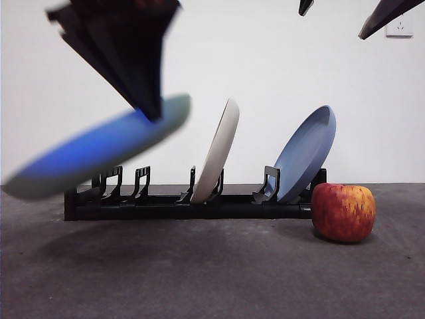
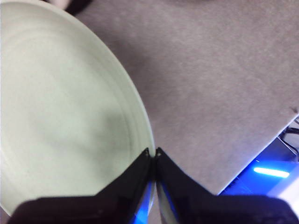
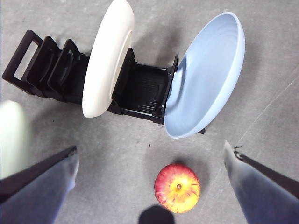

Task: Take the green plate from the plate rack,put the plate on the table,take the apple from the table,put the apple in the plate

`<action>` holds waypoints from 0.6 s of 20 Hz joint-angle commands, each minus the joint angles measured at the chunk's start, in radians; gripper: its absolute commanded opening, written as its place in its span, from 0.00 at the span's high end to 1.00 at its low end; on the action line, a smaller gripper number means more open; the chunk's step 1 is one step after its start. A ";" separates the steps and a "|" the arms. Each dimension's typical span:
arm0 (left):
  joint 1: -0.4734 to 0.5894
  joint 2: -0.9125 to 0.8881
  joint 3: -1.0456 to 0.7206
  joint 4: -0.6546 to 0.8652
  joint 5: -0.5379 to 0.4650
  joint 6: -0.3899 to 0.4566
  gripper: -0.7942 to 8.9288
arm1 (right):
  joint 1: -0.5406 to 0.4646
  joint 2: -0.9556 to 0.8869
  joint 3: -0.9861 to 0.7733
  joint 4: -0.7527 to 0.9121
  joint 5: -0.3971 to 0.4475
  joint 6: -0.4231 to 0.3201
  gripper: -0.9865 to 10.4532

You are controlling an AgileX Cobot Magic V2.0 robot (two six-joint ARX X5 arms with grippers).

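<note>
My left gripper (image 2: 153,152) is shut on the rim of the green plate (image 2: 60,116). In the front view the left gripper (image 1: 151,114) holds the green plate (image 1: 99,149) tilted and blurred in the air, above and in front of the left end of the plate rack (image 1: 186,206). The apple (image 1: 343,211) sits on the table (image 1: 199,272) at the rack's right end. My right gripper (image 3: 149,161) is open high above the apple (image 3: 177,187), with the rack (image 3: 140,91) beyond it. The right gripper's tips (image 1: 372,16) show at the top right corner.
A cream-white plate (image 1: 218,151) stands in the middle of the rack and a blue plate (image 1: 307,153) leans at its right end; both also show in the right wrist view, cream-white plate (image 3: 108,56) and blue plate (image 3: 208,77). The table's edge (image 2: 254,154) shows in the left wrist view.
</note>
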 commanded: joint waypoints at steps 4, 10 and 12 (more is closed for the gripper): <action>-0.002 0.167 -0.004 0.120 0.071 0.031 0.93 | 0.000 0.004 0.003 0.003 0.004 -0.011 0.39; 0.000 0.346 -0.004 0.134 0.072 0.055 0.93 | 0.000 0.004 0.003 0.003 0.005 -0.011 0.39; 0.001 0.376 -0.004 0.134 0.112 0.055 0.93 | 0.000 0.004 0.003 0.003 0.006 -0.011 0.39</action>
